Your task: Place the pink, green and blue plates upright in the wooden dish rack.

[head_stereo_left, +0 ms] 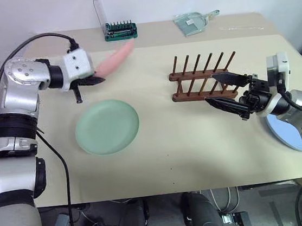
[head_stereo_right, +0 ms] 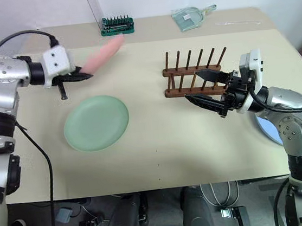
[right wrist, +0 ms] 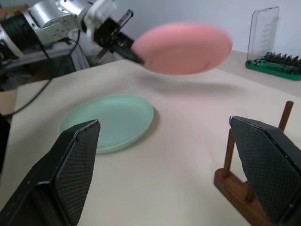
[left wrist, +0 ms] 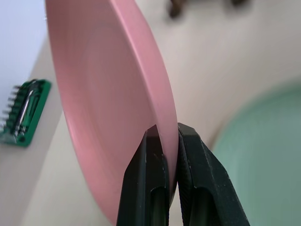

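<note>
My left gripper (head_stereo_left: 97, 80) is shut on the rim of the pink plate (head_stereo_left: 116, 59), which hangs tilted in the air over the table's far left; its black fingers (left wrist: 146, 188) pinch the edge. The pale green plate (head_stereo_left: 107, 126) lies flat on the table below it. At the centre right stands the wooden dish rack (head_stereo_left: 204, 77) with nothing in its pegs. My right gripper (head_stereo_left: 210, 88) is open just in front of the rack's near rail, holding nothing. The blue plate (head_stereo_left: 284, 130) lies at the right edge, partly hidden behind my right arm.
A green screwdriver-bit case (head_stereo_left: 120, 31) with a raised clear lid sits at the back. A clear plastic scoop-like item (head_stereo_left: 192, 21) lies at the back right. A black cable runs along my left arm. The near table edge (head_stereo_left: 171, 191) is close.
</note>
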`<state>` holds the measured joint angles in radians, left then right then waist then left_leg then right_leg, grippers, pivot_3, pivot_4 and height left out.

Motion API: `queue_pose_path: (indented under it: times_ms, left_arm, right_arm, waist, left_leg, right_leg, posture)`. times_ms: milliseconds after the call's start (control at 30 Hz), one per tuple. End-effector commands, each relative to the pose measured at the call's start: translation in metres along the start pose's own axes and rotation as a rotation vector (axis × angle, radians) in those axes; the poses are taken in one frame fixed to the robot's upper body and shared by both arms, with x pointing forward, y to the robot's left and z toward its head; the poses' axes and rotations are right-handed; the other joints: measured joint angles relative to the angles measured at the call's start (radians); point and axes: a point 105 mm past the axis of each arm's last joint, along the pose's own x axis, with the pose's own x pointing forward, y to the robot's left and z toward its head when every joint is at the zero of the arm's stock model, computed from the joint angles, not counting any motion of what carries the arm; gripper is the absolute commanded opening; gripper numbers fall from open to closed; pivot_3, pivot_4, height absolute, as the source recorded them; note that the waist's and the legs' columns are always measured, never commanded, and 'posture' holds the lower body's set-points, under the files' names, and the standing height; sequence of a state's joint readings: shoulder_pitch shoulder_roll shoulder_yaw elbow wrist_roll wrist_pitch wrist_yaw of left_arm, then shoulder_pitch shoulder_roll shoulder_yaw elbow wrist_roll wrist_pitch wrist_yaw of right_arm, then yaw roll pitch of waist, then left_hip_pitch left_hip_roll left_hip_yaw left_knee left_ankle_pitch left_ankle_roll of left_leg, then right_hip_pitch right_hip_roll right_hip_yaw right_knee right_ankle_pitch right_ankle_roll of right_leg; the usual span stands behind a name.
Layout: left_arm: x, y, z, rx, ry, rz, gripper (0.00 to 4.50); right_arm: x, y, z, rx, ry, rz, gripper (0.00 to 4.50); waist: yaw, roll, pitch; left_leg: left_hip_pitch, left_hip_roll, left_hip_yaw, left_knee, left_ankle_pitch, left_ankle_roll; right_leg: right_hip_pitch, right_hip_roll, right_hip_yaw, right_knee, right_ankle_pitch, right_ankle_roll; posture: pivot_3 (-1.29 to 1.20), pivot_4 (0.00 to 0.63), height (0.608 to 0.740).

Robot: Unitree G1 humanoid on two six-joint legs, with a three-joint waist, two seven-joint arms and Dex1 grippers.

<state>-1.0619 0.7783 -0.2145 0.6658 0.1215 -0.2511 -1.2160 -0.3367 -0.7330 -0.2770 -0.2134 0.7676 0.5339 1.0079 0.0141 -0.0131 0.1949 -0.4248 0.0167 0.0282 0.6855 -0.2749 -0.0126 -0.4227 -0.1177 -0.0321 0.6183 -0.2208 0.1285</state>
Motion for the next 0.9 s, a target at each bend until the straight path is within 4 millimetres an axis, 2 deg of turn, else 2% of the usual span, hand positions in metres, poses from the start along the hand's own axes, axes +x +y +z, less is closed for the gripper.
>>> queue_pose_path:
  times_ms: [33,167,267,367,500,600,667,733,833,900]
  left_arm:
    - [-0.004,0.020,0.012,0.336,0.098,0.104,0.02]
    - [0.005,0.021,0.022,0.666,0.139,0.180,0.02]
    - [0.009,0.016,0.034,0.841,0.090,0.227,0.02]
    - [0.007,0.022,0.044,0.919,0.053,0.334,0.02]
    - [-0.006,0.036,0.055,0.938,0.008,0.535,0.02]
    - [-0.010,0.030,0.062,1.010,-0.034,0.595,0.02]
    - [-0.008,0.021,0.063,1.056,-0.049,0.588,0.02]
    - [-0.005,0.015,0.065,1.076,-0.075,0.571,0.02]
    - [-0.003,0.012,0.067,1.106,-0.088,0.556,0.02]
    - [0.000,0.014,0.067,1.153,-0.070,0.538,0.02]
  right_arm:
    - [0.007,0.002,0.020,-0.106,-0.035,0.006,4.50]
    - [0.013,0.004,0.024,-0.158,-0.019,0.012,4.50]
    - [0.015,0.003,0.025,-0.183,-0.007,0.014,4.50]
    - [0.019,0.000,0.031,-0.197,-0.031,0.007,4.50]
    - [0.023,-0.001,0.033,-0.227,-0.034,0.002,4.50]
    - [0.033,-0.004,0.045,-0.316,-0.069,-0.023,4.50]
    - [0.042,-0.001,0.054,-0.399,-0.089,-0.018,4.50]
    - [0.050,-0.001,0.053,-0.512,-0.037,-0.014,4.50]
    - [0.061,-0.002,0.052,-0.760,0.021,-0.016,4.50]
    - [0.067,0.004,0.059,-0.916,0.017,0.016,4.50]
  waist:
    - [0.000,0.000,0.000]
    - [-0.001,0.000,0.000]
    - [0.000,0.000,0.000]
    - [-0.001,0.000,0.000]
    - [-0.002,0.000,0.000]
    - [-0.005,0.000,0.000]
    - [-0.006,0.000,0.000]
    - [-0.004,0.000,0.000]
    - [-0.001,0.000,0.000]
    - [0.000,0.000,0.000]
  left_leg:
    - [0.000,0.000,0.000,0.000,0.000,0.000]
    - [0.000,0.000,0.000,0.000,0.000,0.000]
    - [0.000,0.000,0.000,0.000,0.000,0.000]
    - [-0.001,0.000,0.000,0.000,0.000,0.000]
    - [-0.001,0.000,0.000,0.000,0.000,0.000]
    - [-0.001,0.000,0.000,0.000,0.000,0.000]
    - [-0.001,0.000,0.001,0.000,0.000,0.000]
    - [-0.001,0.000,0.001,0.000,0.000,-0.001]
    - [-0.001,0.000,0.001,0.000,0.000,-0.001]
    - [-0.001,0.000,0.002,0.000,0.000,-0.001]
  right_leg:
    - [0.000,0.000,0.000,0.000,0.000,0.000]
    - [0.000,0.000,0.000,0.000,0.000,0.000]
    - [-0.001,0.000,0.000,0.000,0.000,0.000]
    - [-0.001,0.000,0.000,0.000,0.000,0.000]
    - [-0.001,0.000,0.000,0.001,0.000,0.000]
    - [-0.002,0.000,0.000,0.001,0.000,0.000]
    - [-0.003,0.000,0.000,0.002,0.000,0.000]
    - [-0.003,0.000,0.000,0.003,0.000,0.000]
    - [-0.004,0.000,0.000,0.003,0.000,0.000]
    - [-0.004,0.000,0.000,0.003,0.000,0.000]
  posture:
    - [0.00,0.150,0.724]
    - [0.00,0.150,0.724]
    - [0.00,0.150,0.724]
    - [0.00,0.150,0.724]
    - [0.00,0.150,0.724]
    - [0.00,0.150,0.724]
    - [0.00,0.150,0.724]
    - [0.00,0.150,0.724]
    - [0.00,0.150,0.724]
    - [0.00,0.150,0.724]
